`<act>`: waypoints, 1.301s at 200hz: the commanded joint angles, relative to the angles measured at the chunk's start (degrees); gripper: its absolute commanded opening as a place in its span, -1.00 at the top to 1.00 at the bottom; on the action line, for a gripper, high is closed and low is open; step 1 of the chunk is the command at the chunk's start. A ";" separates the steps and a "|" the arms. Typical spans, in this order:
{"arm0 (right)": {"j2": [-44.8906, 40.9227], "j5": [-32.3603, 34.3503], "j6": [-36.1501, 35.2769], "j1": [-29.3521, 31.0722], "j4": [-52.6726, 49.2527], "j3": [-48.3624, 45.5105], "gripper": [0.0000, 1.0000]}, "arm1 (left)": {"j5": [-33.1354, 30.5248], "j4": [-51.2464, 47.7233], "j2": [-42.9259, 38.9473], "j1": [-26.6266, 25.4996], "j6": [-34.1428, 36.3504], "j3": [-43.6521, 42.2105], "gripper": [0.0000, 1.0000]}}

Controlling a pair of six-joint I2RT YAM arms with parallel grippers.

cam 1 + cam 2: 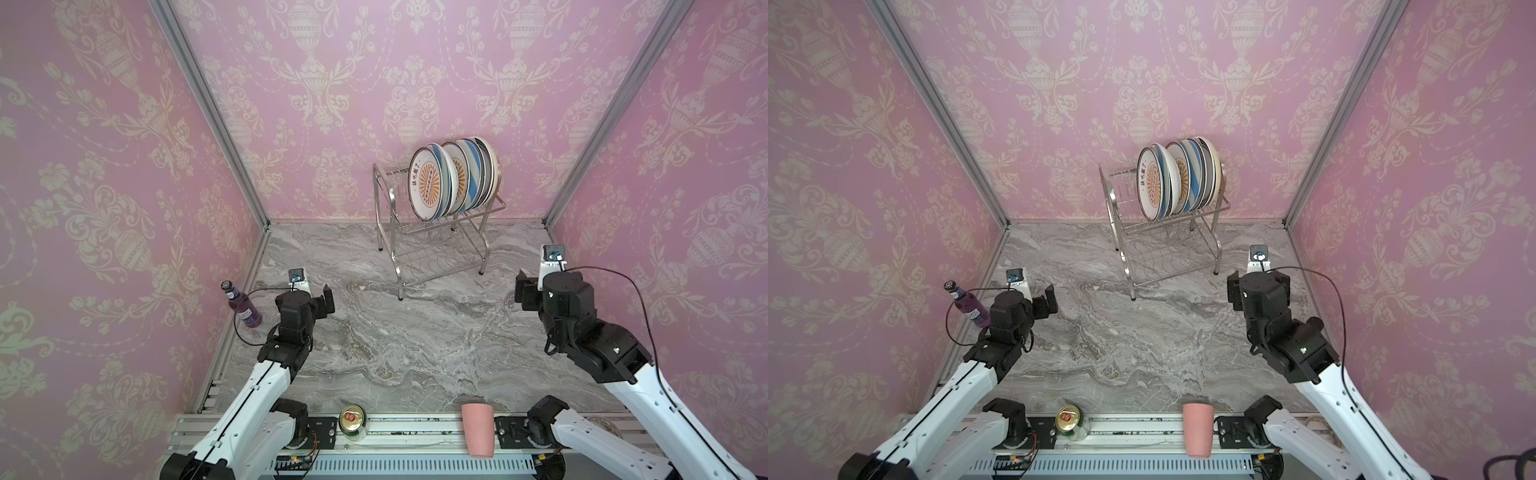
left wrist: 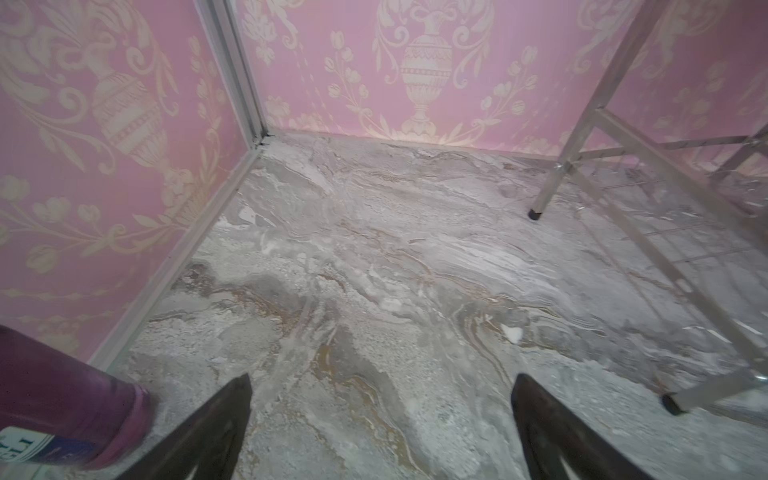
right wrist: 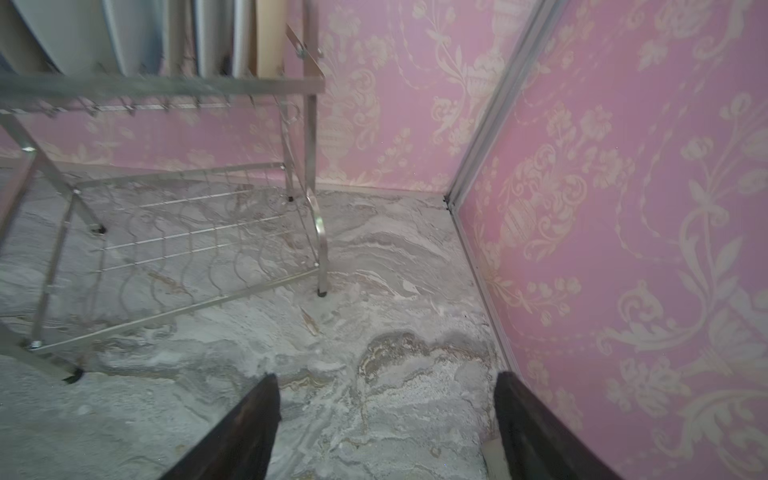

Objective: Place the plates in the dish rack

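Round smooth plates [image 1: 453, 178] upright in shiny wire dish rack [image 1: 440, 259], far on swirly gray table [image 1: 395, 345]; left fingers [image 2: 220, 424], right fingers [image 3: 249, 419] wide, empty.

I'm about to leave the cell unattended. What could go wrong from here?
The plates all stand packed at one end of the top tier of the dish rack, its lower tier empty: top-heavy, so a bump might tip it. The purple bottle stands close beside the left arm; a swing could topple it.
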 commanded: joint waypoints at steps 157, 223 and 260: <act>40.10 -44.85 -2.11 -28.57 87.25 -31.42 -1.00 | 6.10 62.51 43.98 7.68 10.51 -7.60 -0.99; 44.52 -43.20 -4.89 -25.87 87.01 -29.42 -1.00 | 8.19 52.00 42.56 10.95 6.95 -3.49 -0.99; 44.86 -45.66 -5.37 -25.90 87.58 -29.49 -0.99 | 8.08 51.49 42.44 10.99 6.95 -3.20 -0.99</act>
